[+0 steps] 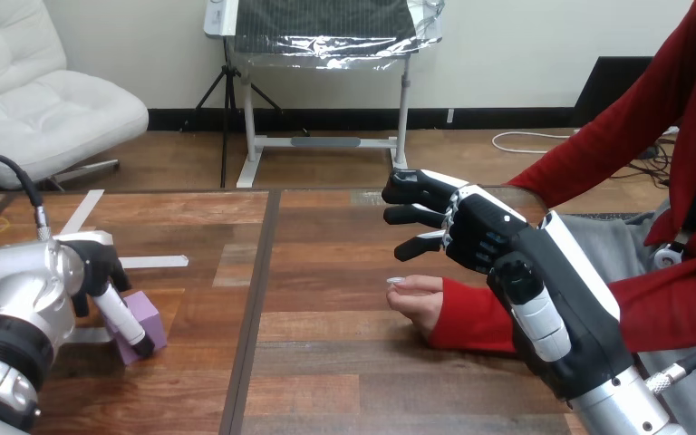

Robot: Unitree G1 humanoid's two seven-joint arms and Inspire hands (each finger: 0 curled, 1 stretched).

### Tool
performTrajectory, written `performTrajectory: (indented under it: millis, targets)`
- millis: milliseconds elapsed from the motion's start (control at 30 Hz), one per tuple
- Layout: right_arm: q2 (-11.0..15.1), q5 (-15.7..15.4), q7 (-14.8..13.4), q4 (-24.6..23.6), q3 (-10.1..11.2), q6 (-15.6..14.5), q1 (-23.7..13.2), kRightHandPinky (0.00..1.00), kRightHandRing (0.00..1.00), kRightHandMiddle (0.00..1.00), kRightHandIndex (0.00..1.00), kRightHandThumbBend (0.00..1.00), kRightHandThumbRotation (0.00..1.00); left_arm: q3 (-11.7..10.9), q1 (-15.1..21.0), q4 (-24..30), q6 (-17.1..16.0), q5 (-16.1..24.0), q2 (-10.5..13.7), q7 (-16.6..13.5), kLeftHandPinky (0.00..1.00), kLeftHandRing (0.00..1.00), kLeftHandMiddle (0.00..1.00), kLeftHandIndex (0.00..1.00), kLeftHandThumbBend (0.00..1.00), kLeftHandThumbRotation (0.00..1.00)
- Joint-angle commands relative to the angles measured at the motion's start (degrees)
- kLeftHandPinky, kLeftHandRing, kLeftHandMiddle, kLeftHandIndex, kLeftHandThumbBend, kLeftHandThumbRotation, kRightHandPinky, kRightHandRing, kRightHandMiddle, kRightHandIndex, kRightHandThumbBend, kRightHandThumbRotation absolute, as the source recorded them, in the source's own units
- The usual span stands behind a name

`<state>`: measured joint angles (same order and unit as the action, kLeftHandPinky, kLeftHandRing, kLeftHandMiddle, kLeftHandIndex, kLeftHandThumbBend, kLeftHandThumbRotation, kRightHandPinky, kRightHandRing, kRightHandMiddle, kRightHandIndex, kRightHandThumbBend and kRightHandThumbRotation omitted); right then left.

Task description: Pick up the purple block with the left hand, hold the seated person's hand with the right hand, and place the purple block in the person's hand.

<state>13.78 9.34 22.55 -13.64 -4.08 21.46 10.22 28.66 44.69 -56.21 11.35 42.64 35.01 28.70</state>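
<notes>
Nearest, at 8 o'clock in the head view, the left hand (98, 265) is down on the block (152, 315), touching its near side; the block sits flat on the tabletop (326, 362), not yet lifted; whether the hand has closed on it I cannot tell. The hand seems set low and over the block so a grasp can be taken from above; the pick-up looks like the step in hand.

At 3 o'clock from the block, well apart from it, the person's hand (419, 299) rests on the tabletop, reaching in from the right side, probably laid there to be taken and to receive the block.

Farther, at 1 o'clock from the person's hand, the right hand (485, 236) hangs above and just beyond it, apart from it; it is open, fingers loosely bent and pointing to 9 o'clock, holding nothing. I judge it poised to come down and close round the person's hand; that hold should come before the block crosses over.
</notes>
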Motion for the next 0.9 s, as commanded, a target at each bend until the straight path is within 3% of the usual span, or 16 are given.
performTrajectory:
  millis: [0, 200, 467, 867]
  targets:
    - [-0.21, 1.31, -0.05, -2.02, 1.16, 0.90, -2.68, 0.65, 0.79, 0.82, 0.81, 0.91, 1.00, 0.81, 2.75, 0.12, -0.93, 0.73, 0.31, -0.55, 0.72, 0.84, 0.88, 0.87, 0.93, 0.28]
    - [-0.26, 1.31, -0.01, -1.88, 1.14, 1.09, -2.74, 0.65, 0.79, 0.82, 0.81, 0.91, 1.00, 0.46, 2.97, -0.88, -1.29, 0.22, 0.06, -0.32, 0.77, 0.86, 0.89, 0.87, 0.92, 0.29]
    - [-0.36, 1.05, -0.20, -1.95, 1.17, 1.36, -2.60, 0.65, 0.79, 0.82, 0.81, 0.91, 1.00, -0.40, 2.79, -0.08, -0.66, -0.96, -0.06, 0.35, 0.66, 0.84, 0.90, 0.88, 0.90, 0.27]
    - [-0.31, 1.24, -0.10, -2.12, 1.14, 1.15, -2.67, 0.65, 0.79, 0.82, 0.81, 0.91, 1.00, -0.06, 2.98, -0.79, -1.22, -0.85, -0.22, 0.61, 0.70, 0.87, 0.91, 0.83, 0.88, 0.28]
